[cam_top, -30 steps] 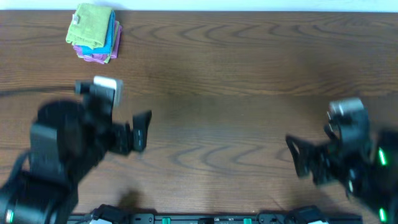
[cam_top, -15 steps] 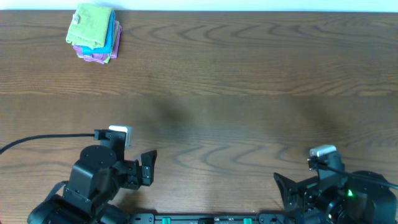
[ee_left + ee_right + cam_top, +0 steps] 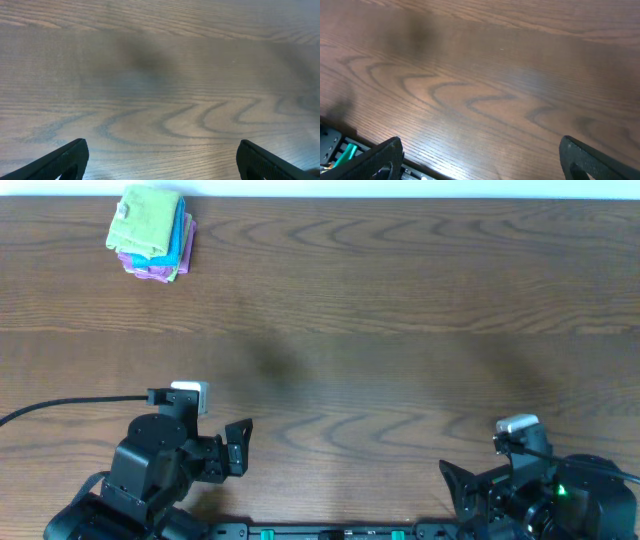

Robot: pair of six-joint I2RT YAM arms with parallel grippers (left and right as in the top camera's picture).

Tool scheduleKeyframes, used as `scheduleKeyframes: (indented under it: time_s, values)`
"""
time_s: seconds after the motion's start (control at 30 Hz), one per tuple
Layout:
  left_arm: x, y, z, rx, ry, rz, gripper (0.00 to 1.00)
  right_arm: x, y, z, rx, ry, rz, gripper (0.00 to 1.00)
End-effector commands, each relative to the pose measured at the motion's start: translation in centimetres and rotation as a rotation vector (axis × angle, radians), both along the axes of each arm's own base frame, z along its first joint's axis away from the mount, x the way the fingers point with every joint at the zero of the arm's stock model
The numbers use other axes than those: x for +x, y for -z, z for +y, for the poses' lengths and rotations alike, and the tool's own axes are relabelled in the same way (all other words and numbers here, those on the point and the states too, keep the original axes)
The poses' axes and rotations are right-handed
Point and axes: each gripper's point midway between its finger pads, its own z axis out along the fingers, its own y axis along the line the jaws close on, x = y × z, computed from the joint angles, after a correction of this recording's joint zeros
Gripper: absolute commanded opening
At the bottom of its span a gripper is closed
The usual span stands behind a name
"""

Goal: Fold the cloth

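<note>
A stack of folded cloths (image 3: 151,233), green on top with blue and pink beneath, lies at the table's far left corner. No unfolded cloth shows in any view. My left gripper (image 3: 238,448) is at the near left edge, far from the stack, open and empty. In the left wrist view its fingers (image 3: 64,160) stand wide apart over bare wood. My right gripper (image 3: 458,486) is at the near right edge, open and empty. In the right wrist view its fingers (image 3: 590,157) stand wide apart over bare wood.
The brown wooden table (image 3: 400,330) fills the overhead view. A black cable (image 3: 60,408) runs from the left arm toward the left edge. The table's near edge with a metal rail (image 3: 335,147) shows in the right wrist view.
Over the last second both arms pulled back toward the near edge of the table. In the last half second they have barely moved. Both grippers stayed open.
</note>
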Motion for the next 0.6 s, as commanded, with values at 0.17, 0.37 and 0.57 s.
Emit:
scheduleKeyframes:
  time_s: [0.17, 0.37, 0.57]
  values:
    - [0.5, -0.5, 2.0, 0.092, -0.054, -0.069, 0.95, -0.1, 0.1, -0.1, 0.003, 0.009, 0.000, 0.99]
    - [1.8, 0.2, 5.7, 0.248, -0.087, -0.214, 0.95, -0.1, 0.1, -0.1, 0.003, 0.009, 0.000, 0.99]
    - [2.2, 3.0, 6.8, 0.263, -0.119, -0.369, 0.95, -0.1, 0.1, -0.1, 0.003, 0.009, 0.000, 0.99]
